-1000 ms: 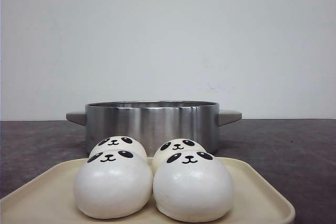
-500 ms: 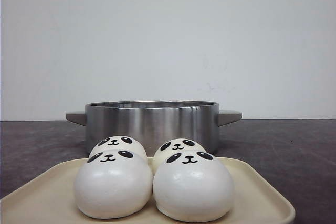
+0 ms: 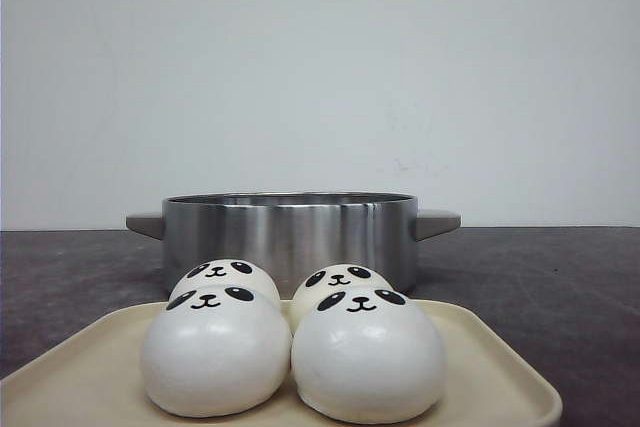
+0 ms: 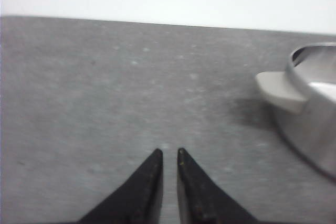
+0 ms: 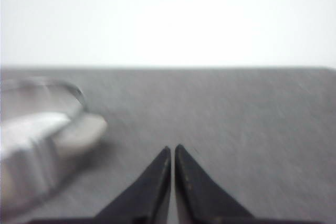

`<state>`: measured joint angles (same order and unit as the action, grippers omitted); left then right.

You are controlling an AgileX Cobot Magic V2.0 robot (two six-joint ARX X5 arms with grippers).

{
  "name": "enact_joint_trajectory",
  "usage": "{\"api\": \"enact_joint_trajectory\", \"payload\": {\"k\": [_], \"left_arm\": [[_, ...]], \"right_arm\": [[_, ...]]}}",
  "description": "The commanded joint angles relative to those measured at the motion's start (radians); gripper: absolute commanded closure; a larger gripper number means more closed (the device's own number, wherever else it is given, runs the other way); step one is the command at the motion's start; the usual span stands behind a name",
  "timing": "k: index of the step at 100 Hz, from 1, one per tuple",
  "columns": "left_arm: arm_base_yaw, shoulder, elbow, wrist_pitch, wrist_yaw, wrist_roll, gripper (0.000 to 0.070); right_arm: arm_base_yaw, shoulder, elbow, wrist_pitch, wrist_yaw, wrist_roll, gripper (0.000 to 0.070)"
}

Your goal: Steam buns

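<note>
The dark grey speckled desk [image 3: 560, 277] stretches back to a pale wall. On it stands a wide steel pot [image 3: 290, 237] with a stubby grey handle on each side, open at the top. In front of the pot lies a cream tray [image 3: 490, 367] with rounded corners, and the buns [image 3: 290, 342] sit on it, four white panda-faced domes packed two by two, the front pair touching each other and partly hiding the back pair. The left hand [image 4: 168, 153] hangs low over bare desk beside the pot's left handle, its black fingers nearly together with a thin gap and nothing between them. The right hand [image 5: 172, 148] is near the other handle, fingers pressed together, empty
</note>
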<state>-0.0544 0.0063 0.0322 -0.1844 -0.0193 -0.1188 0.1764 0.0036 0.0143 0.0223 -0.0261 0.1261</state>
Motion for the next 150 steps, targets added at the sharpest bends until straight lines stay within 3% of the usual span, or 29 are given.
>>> {"api": "enact_joint_trajectory", "payload": {"k": [1,11,20,33,48,61,66,71,77,78,80,83,93,102,119,128,135,150], "left_arm": [[0.0,0.0,-0.014,-0.001,0.013,-0.227,0.07],[0.0,0.0,0.011,-0.002,0.058,-0.43,0.07],[0.0,0.001,0.057,0.016,0.121,-0.481,0.0697],[0.0,0.031,0.196,0.003,0.183,-0.41,0.0695],[0.0,0.187,0.426,-0.069,0.183,-0.301,0.0696],[0.0,0.328,0.603,-0.129,0.208,-0.223,0.0694],[0.0,0.364,0.653,-0.141,0.21,-0.222,0.0615],[0.0,0.39,0.687,-0.14,0.222,-0.222,0.0421],[0.0,0.406,0.712,-0.135,0.24,-0.222,0.0153],[0.0,0.407,0.714,-0.135,0.243,-0.222,0.0119],[0.0,0.409,0.716,-0.134,0.249,-0.222,0.0069],[0.0,0.41,0.717,-0.132,0.259,-0.222,0.0035],[0.0,0.41,0.717,-0.16,0.28,-0.222,0.0034],[0.0,0.41,0.717,-0.203,0.28,-0.222,0.0034],[0.0,0.413,0.717,-0.272,0.28,-0.222,0.0034],[0.0,0.412,0.717,-0.282,0.28,-0.222,0.0034],[0.0,0.412,0.717,-0.284,0.28,-0.222,0.0034],[0.0,0.412,0.717,-0.293,0.28,-0.222,0.0034]], "right_arm": [[0.003,0.0,-0.002,0.075,-0.008,0.083,0.0693],[0.003,0.0,0.009,0.153,-0.022,0.191,0.0693],[0.004,0.001,0.072,0.134,-0.055,0.246,0.0694],[0.004,0.043,0.283,-0.067,-0.066,0.261,0.0694],[0.004,0.231,0.594,-0.322,-0.074,0.142,0.0694],[0.004,0.371,0.777,-0.438,-0.134,0.089,0.0693],[0.004,0.412,0.824,-0.46,-0.169,0.09,0.0675],[0.004,0.445,0.856,-0.472,-0.212,0.094,0.0529],[0.004,0.479,0.882,-0.478,-0.257,0.108,0.02],[0.004,0.486,0.886,-0.478,-0.268,0.114,0.0121],[0.005,0.496,0.889,-0.478,-0.284,0.126,0.004],[0.005,0.51,0.892,-0.478,-0.304,0.143,0.0],[0.012,0.57,0.893,-0.489,-0.4,0.194,0.005],[0.053,0.64,0.893,-0.522,-0.424,0.207,0.0089],[0.243,0.794,0.894,-0.549,-0.317,0.217,0.0101],[0.372,0.898,0.895,-0.565,-0.262,0.242,0.0181],[0.46,0.993,0.896,-0.588,-0.227,0.262,0.0201],[0.571,1.206,0.896,-0.634,-0.208,0.289,0.0201]]}}
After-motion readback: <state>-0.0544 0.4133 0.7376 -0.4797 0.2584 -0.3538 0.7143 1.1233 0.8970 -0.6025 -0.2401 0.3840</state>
